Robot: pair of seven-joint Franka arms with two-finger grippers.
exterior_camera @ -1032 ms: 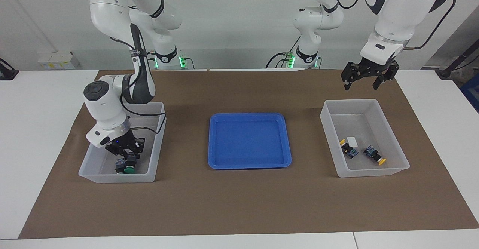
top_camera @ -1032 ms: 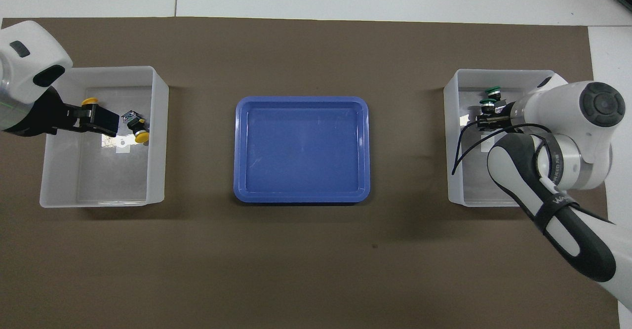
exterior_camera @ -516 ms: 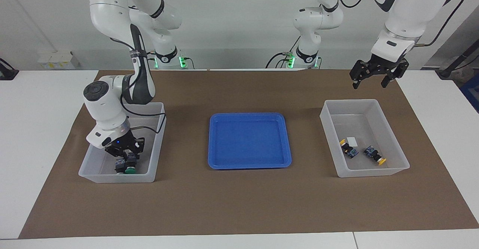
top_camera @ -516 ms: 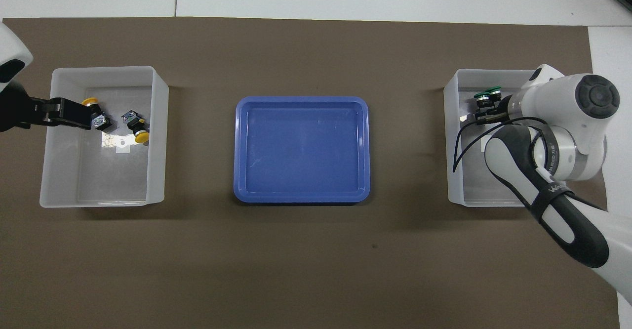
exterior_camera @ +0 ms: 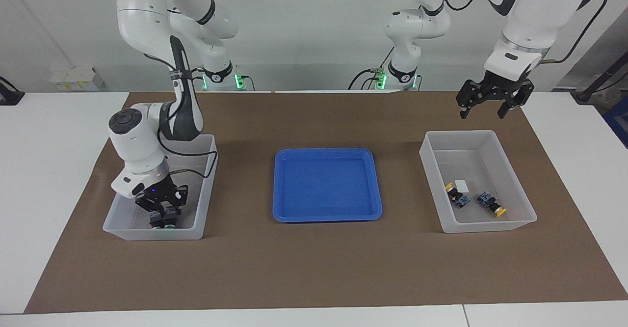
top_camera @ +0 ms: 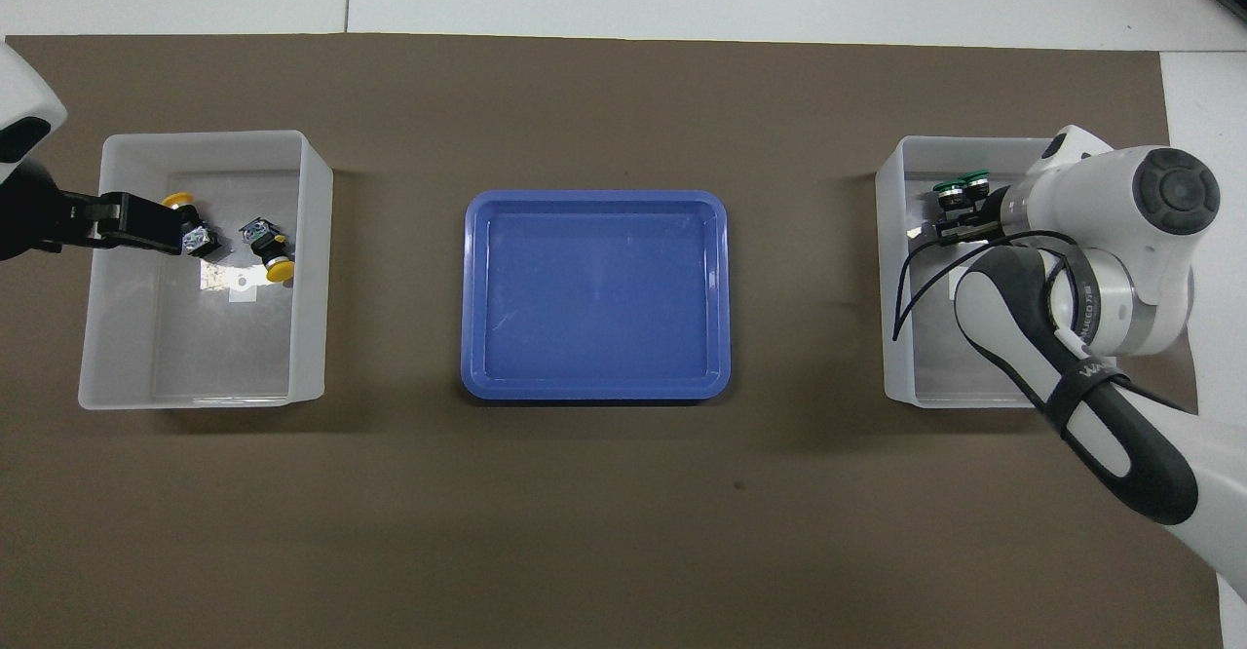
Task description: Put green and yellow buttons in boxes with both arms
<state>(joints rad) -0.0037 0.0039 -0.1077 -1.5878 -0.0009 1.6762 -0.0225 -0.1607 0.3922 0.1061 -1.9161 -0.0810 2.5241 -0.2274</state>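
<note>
Two translucent boxes stand at the table's ends. In the box (exterior_camera: pixel 147 232) (top_camera: pixel 888 318) at the right arm's end, my right gripper (exterior_camera: pixel 164 213) (top_camera: pixel 960 212) is low inside, shut on a green button (exterior_camera: pixel 166 223) (top_camera: pixel 945 187). A second green button (top_camera: pixel 975 179) lies right beside it. The other box (exterior_camera: pixel 490 226) (top_camera: pixel 314 279) holds two yellow buttons (exterior_camera: pixel 457 197) (exterior_camera: pixel 492 205) (top_camera: pixel 177 203) (top_camera: pixel 269 251) next to a white label (exterior_camera: pixel 461 185). My left gripper (exterior_camera: pixel 481 113) (top_camera: pixel 161 230) hangs open and empty, high over that box's edge.
A shallow blue tray (exterior_camera: pixel 326 215) (top_camera: pixel 594 391) with nothing in it sits on the brown mat midway between the two boxes. The right arm's elbow and forearm (top_camera: pixel 1091 376) lean over its box.
My left gripper, still open, has drawn back from above the yellow buttons toward the box's edge. My right gripper has shifted a little sideways in its box with the green button.
</note>
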